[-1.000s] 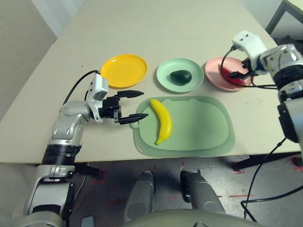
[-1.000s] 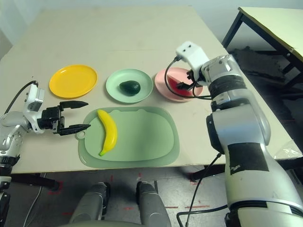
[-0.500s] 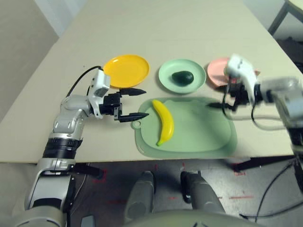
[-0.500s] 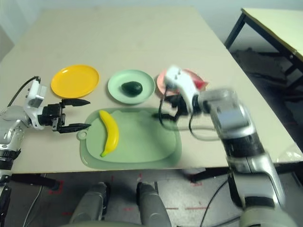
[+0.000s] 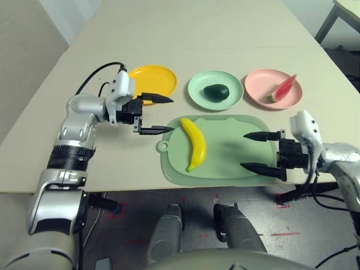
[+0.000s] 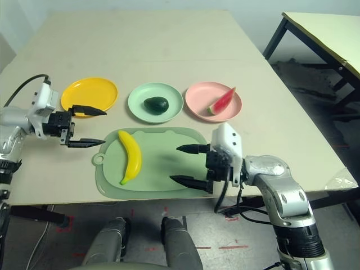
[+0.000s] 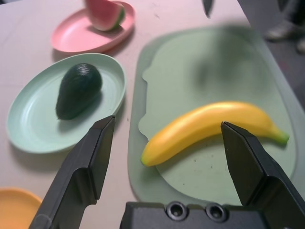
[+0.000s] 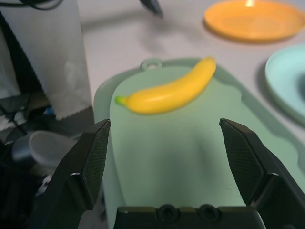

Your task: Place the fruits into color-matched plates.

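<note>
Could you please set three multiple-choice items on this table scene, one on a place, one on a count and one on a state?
1. Where does the banana lie?
A. on the yellow-orange plate
B. on the pale green mat
C. on the bare table

2. How many plates hold a fruit?
A. one
B. two
C. three

3. How does the left pincer stand?
A. open, holding nothing
B. shut on the banana
C. shut on the avocado

Answers:
1. B: the banana rests on the pale green mat, beside its ring tab end.
2. B: the avocado sits in the mint green plate and the watermelon wedge in the pink plate, while the yellow-orange plate holds none.
3. A: its fingers are spread apart, short of the banana, with nothing between them.
</note>
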Action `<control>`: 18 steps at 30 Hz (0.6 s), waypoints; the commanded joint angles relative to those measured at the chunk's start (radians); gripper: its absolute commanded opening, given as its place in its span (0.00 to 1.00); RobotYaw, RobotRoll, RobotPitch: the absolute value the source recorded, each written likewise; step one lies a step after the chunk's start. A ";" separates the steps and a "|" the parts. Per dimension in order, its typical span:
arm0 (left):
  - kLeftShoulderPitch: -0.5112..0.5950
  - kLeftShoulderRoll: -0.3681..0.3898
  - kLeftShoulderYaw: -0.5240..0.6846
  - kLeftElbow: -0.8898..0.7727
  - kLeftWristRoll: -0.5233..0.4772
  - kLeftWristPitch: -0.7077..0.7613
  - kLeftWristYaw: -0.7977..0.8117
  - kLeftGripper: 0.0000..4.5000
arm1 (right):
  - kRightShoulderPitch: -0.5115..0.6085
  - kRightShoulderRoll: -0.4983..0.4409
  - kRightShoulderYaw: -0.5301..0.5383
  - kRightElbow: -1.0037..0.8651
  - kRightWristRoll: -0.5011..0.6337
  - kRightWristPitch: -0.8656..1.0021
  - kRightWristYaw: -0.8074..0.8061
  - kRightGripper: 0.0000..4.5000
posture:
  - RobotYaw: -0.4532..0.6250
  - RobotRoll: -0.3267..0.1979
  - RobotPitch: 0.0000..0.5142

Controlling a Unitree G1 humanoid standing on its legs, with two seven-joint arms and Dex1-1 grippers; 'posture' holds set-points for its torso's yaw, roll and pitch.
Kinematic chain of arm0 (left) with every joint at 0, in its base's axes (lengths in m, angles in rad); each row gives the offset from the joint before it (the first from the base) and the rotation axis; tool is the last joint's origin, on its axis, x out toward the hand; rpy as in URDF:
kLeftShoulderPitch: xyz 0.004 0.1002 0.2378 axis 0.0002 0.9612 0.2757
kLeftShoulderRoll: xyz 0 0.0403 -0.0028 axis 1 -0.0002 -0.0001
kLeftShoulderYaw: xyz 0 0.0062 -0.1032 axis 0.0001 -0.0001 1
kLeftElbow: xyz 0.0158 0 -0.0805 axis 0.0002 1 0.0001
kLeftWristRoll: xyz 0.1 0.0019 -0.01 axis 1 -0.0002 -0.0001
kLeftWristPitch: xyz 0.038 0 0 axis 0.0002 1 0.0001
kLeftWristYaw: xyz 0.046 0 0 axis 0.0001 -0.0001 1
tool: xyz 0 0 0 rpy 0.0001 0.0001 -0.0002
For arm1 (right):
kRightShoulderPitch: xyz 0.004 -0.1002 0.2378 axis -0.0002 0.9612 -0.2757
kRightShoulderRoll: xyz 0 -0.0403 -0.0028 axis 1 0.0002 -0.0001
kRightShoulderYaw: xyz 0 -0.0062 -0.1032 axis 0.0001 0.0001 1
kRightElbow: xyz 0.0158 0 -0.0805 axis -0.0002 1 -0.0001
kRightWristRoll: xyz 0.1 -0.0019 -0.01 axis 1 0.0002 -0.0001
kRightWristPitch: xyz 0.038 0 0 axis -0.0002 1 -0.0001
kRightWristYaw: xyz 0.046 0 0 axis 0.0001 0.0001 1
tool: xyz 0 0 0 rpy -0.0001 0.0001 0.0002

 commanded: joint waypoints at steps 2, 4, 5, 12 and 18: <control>-0.055 -0.027 -0.064 0.028 0.059 -0.059 -0.029 1.00 | 0.027 0.044 -0.009 0.028 0.014 -0.097 -0.037 0.99 | 0.39 0.62 0.36; -0.092 -0.047 -0.098 0.037 0.080 -0.093 -0.057 1.00 | 0.026 0.057 -0.010 0.034 0.016 -0.109 -0.062 0.99 | 0.39 0.62 0.36; -0.109 -0.054 -0.120 0.045 0.092 -0.116 -0.074 1.00 | 0.023 0.063 -0.013 0.039 0.018 -0.112 -0.075 0.99 | 0.38 0.62 0.36; -0.244 -0.100 -0.342 0.213 0.098 -0.309 -0.090 1.00 | 0.019 0.061 -0.008 0.069 0.020 -0.146 -0.110 0.99 | 0.34 0.62 0.36; -0.299 -0.147 -0.527 0.331 0.054 -0.394 -0.090 1.00 | 0.057 0.065 -0.008 0.042 0.024 -0.150 -0.158 0.99 | 0.30 0.62 0.35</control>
